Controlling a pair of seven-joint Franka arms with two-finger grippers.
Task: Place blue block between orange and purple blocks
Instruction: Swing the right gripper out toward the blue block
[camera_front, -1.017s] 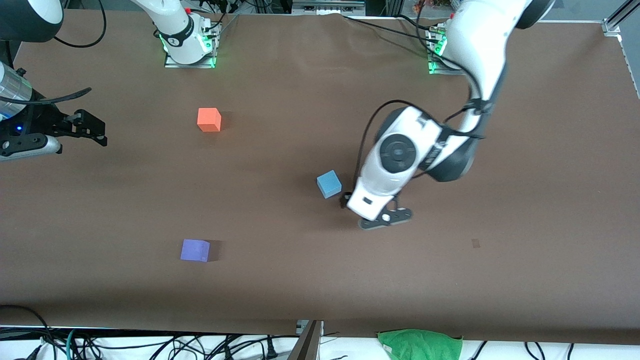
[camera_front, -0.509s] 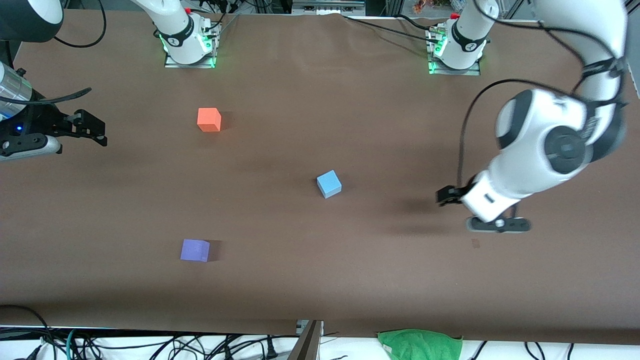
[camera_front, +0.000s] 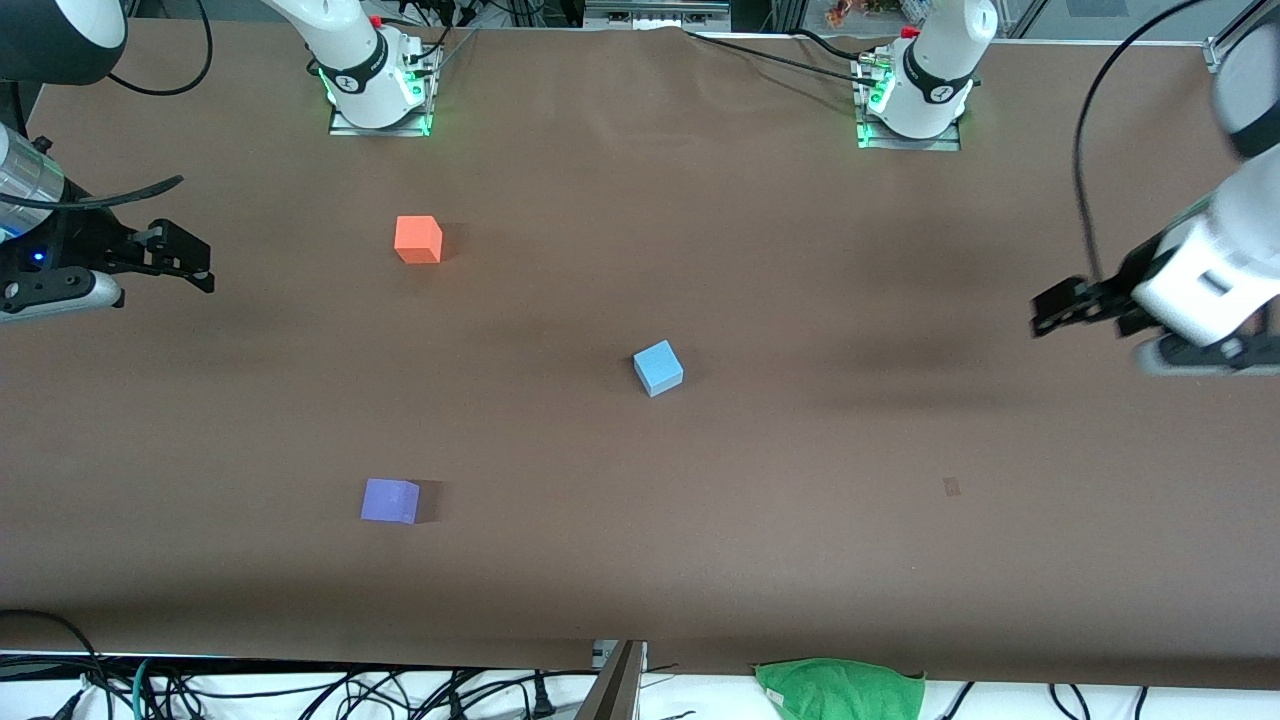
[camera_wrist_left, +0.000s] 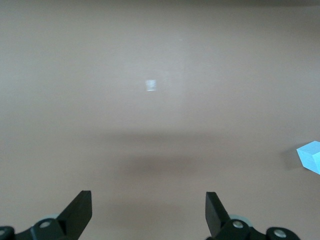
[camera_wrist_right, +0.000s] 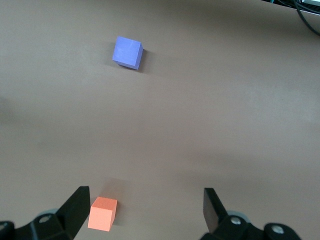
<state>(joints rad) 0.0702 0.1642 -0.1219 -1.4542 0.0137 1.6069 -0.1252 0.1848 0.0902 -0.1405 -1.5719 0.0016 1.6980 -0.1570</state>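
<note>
No readable writing or labels anywhere on three plain cubes, one of each colour: blue block alone mid-table, orange block farther from the front camera toward the right arm's end, purple block nearer. Left gripper spread wide and empty over the left arm's end of the brown table. Right gripper waiting over the right arm's end, fingers wide apart, holding nothing.

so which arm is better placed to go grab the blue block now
Probably the left. Its open gripper hangs over the table's left-arm end, and the blue block shows in its wrist view. The right gripper, also open, waits at its own end, slightly farther away.
</note>
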